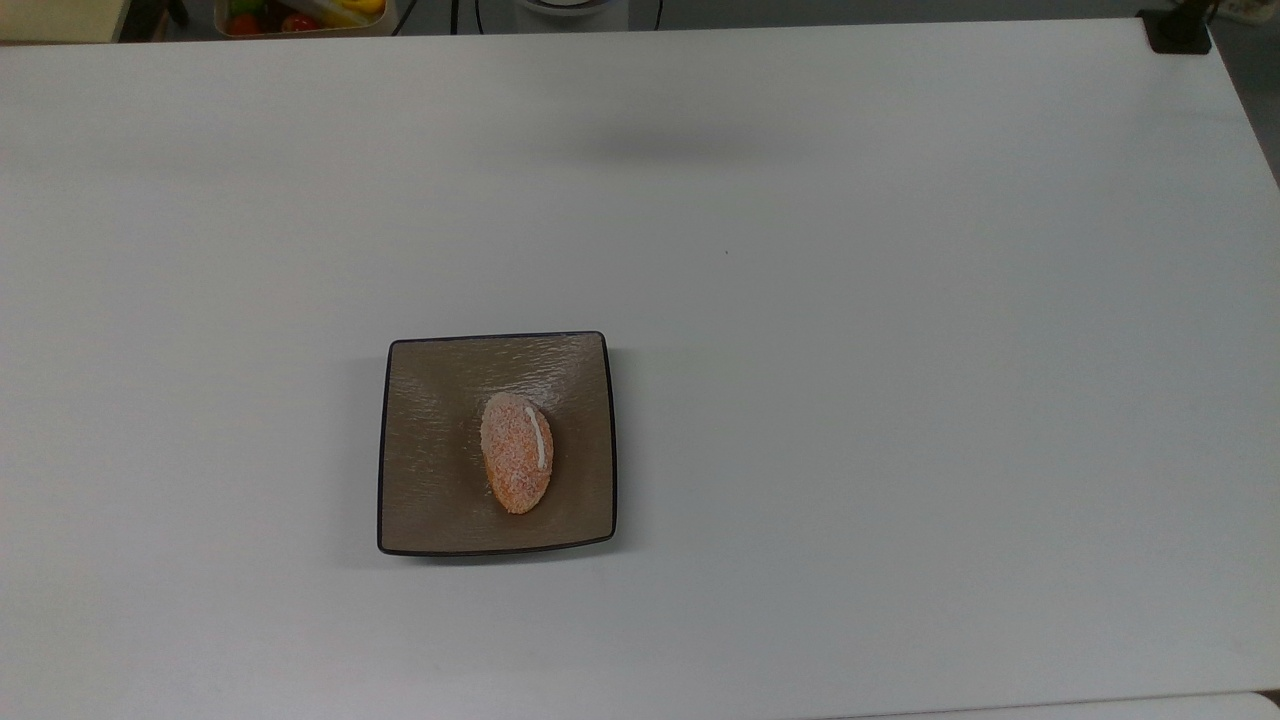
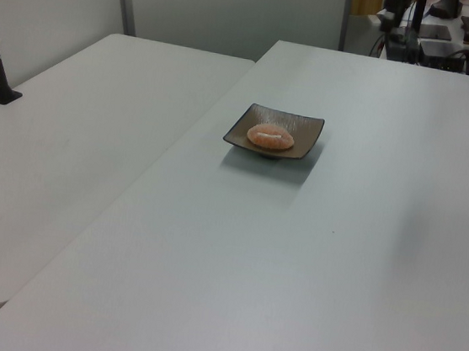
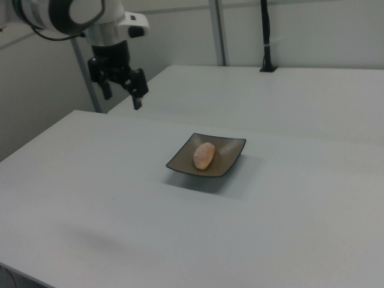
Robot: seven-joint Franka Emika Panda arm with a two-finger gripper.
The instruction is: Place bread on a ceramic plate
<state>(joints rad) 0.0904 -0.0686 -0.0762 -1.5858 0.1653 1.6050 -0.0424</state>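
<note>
Now, from the top view: bread [image 1: 516,452] lying flat near the middle of the ceramic plate [image 1: 430,500], presumably set there as the task's end. From the left view: same resting pose. From the right view: claw [image 3: 121,95] raised high, well apart from plate, fingers spread wide and empty, likely clearing away.
</note>
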